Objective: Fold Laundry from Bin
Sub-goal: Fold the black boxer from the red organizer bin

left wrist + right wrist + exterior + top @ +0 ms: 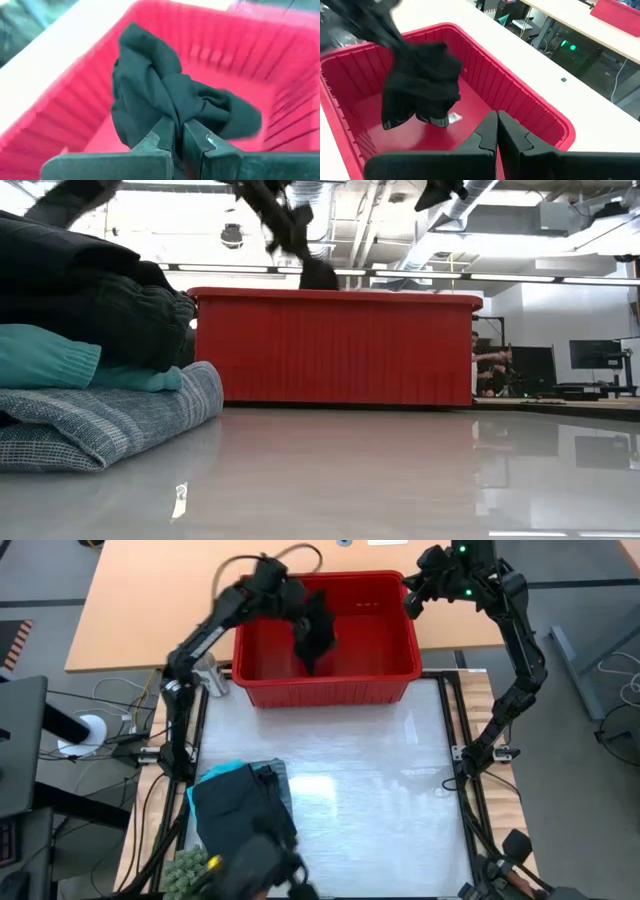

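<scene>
Pinching a bunched black garment [165,100] between nearly closed fingers, left gripper [176,137] held it above the red bin [330,688], right gripper [496,131] fingers pressed together, empty, over the bin's far-right corner, folded laundry stack [95,380] lay near the table's front-left.

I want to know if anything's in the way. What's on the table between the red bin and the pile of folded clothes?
Nothing. In the high view, the table is bare between the red bin and the folded pile.
</scene>
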`<state>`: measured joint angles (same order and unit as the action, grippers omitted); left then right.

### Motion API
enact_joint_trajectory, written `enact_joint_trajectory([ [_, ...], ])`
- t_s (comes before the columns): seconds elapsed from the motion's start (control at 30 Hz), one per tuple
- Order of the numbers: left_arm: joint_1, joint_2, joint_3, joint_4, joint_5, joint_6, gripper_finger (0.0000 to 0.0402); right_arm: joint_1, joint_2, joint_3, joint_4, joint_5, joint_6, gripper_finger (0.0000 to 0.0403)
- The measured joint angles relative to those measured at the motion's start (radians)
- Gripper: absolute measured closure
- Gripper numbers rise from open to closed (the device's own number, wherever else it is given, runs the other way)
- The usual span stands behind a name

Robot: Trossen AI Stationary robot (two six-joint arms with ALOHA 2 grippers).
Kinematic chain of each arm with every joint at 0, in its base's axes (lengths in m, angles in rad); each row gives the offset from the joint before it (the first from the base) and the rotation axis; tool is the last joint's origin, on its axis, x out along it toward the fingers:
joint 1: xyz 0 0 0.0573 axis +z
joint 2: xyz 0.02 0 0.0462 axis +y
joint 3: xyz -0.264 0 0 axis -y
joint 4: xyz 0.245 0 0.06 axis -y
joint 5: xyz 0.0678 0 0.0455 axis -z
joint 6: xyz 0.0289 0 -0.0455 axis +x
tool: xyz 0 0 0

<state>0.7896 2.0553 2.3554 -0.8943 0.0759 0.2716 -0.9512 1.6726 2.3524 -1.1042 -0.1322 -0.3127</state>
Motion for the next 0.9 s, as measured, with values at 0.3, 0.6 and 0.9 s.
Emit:
enact_joint_trajectory([
  [0.3, -0.129, -0.258, 0.002, 0.082, 0.132, -0.06, 0.0401, 0.019, -0.003, -0.001, -0.003, -0.006, 0.049, 0.0367],
  [0.6, -0.399, -0.36, 0.002, 0.082, 0.14, -0.198, 0.0401, 0.069, -0.009, -0.001, -0.075, -0.04, 0.05, 0.0367],
  [0.9, -0.654, -0.321, -0.156, 0.107, 0.116, -0.416, 0.0401, 0.084, -0.098, -0.001, -0.227, -0.054, 0.02, 0.0367],
])
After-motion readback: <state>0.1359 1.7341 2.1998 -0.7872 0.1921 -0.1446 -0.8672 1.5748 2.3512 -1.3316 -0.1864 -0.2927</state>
